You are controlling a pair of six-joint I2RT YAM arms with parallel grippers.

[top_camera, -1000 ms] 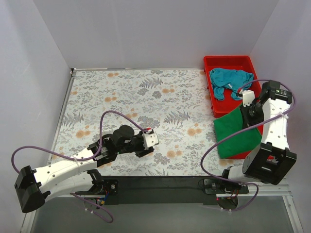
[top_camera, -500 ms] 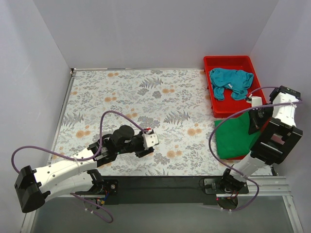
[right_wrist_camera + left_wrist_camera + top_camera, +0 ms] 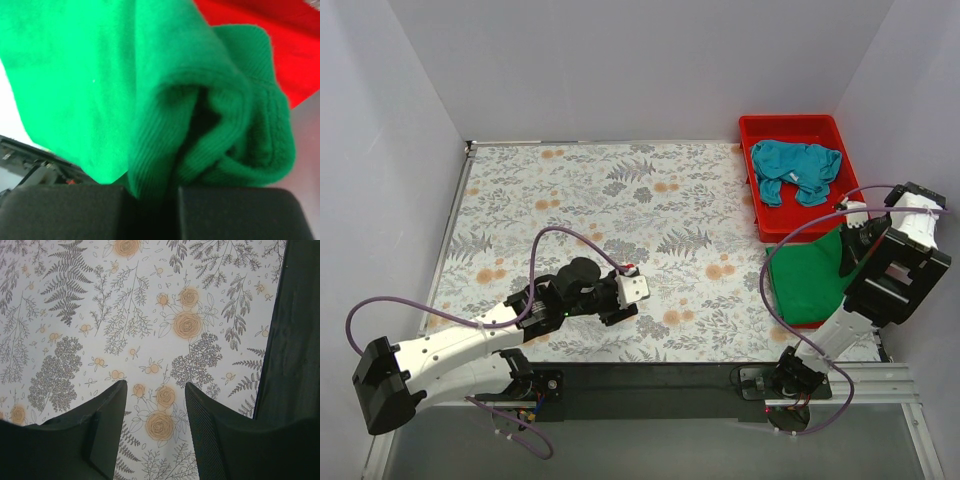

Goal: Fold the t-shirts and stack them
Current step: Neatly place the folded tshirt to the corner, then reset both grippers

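The bright green t-shirt (image 3: pixel 810 280) lies mostly spread flat at the right, one edge held up, over the near end of the red tub. My right gripper (image 3: pixel 852 232) is shut on its ribbed fold, which fills the right wrist view (image 3: pixel 165 150). The teal blue t-shirt (image 3: pixel 794 170) lies crumpled inside the red tub (image 3: pixel 790 127) at the back right. My left gripper (image 3: pixel 638 290) hovers low over the floral table near the front centre, open and empty; its fingers (image 3: pixel 107 415) frame bare cloth pattern in the left wrist view.
The floral tablecloth (image 3: pixel 570 200) covers the table. Grey walls close in on the left, back and right. A purple cable (image 3: pixel 560 235) loops above the left arm and another (image 3: pixel 770 290) curls beside the green shirt.
My right arm has swung right and outward, pulling the green shirt toward the right edge and lowering it while it stays spread flat. My left gripper has barely shifted.
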